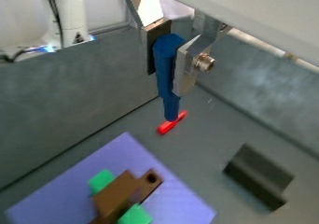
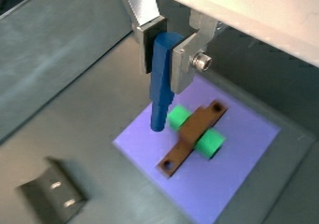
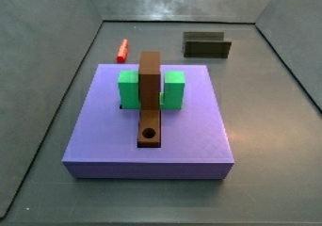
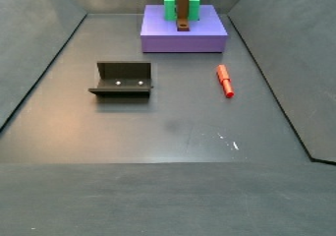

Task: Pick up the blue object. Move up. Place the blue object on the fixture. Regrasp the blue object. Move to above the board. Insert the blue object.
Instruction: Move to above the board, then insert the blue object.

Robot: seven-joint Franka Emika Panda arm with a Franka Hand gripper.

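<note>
The end effector (image 2: 167, 49) grips the blue peg (image 2: 161, 83) upright, high above the board (image 2: 189, 137). Open desk (image 4: 171, 132) separates board, fixture (image 4: 122, 80) and red peg (image 4: 225, 80).

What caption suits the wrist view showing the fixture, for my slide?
Gripper holds the thin blue peg upright above the purple base, dark fixture aside.

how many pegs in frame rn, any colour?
2. The blue object hangs upright, clamped in the gripper above the floor, seen in both wrist views only. The red peg lies on the floor between fixture and wall. None seems hidden.
</note>
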